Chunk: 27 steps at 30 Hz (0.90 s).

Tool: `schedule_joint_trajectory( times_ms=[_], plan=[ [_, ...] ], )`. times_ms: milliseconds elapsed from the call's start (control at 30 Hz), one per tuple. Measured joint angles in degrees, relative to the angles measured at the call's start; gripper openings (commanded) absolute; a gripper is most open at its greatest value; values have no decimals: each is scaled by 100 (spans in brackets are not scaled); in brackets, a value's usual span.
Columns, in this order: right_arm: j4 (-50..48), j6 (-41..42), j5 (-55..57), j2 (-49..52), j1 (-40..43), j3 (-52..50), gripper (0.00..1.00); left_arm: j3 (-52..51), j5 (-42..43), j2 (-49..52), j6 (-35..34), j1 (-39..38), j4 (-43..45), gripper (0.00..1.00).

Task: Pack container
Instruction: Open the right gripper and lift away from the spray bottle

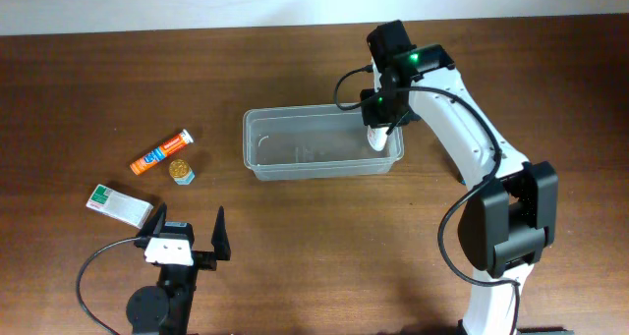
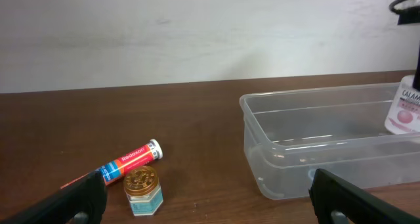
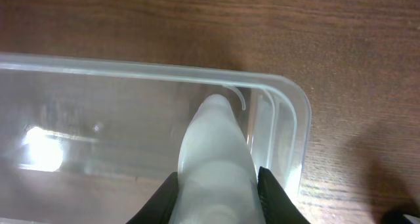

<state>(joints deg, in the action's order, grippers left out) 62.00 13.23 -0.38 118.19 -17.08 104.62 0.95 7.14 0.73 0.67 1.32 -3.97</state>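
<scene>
Container [image 1: 314,110] placement reads best from overhead: the clear tub lies lengthwise around the middle of the desk [image 1: 295,266], a little toward the far edge, open side up. The right gripper [image 1: 378,129] hangs over the tub's right end, its jaws clamped on a white bottle [image 1: 377,139] that stands upright inside the tub. The right wrist view shows the same bottle pinched between both jaws, near a rounded corner of the wall, though whether its base touches the tub floor is hard to say. The left wrist view shows the bottle's pink label. The left gripper [image 1: 189,229] sits by the near edge, left of middle, jaws wide apart and empty. Toward the left edge lie an orange tube [image 1: 161,152], a small gold-lidded jar [image 1: 181,170] just beside it, and a green-and-white box [image 1: 120,204], the last seen only from overhead.
</scene>
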Motion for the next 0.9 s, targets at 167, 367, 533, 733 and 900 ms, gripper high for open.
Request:
schedule_joint_trajectory(
  times_ms=[167, 367, 533, 733, 900],
  plan=[
    [-380, 205, 109, 2, 0, -293, 15, 0, 0, 0, 0, 0, 0, 100],
    [-553, 426, 232, 7, 0, -409, 15, 0, 0, 0, 0, 0, 0, 99],
    [-640, 479, 269, 7, 0, -413, 28, 0, 0, 0, 0, 0, 0, 99],
    [-673, 505, 295, 7, 0, -413, 45, 0, 0, 0, 0, 0, 0, 99],
    [-675, 516, 293, 7, 0, -413, 52, 0, 0, 0, 0, 0, 0, 99]
  ],
)
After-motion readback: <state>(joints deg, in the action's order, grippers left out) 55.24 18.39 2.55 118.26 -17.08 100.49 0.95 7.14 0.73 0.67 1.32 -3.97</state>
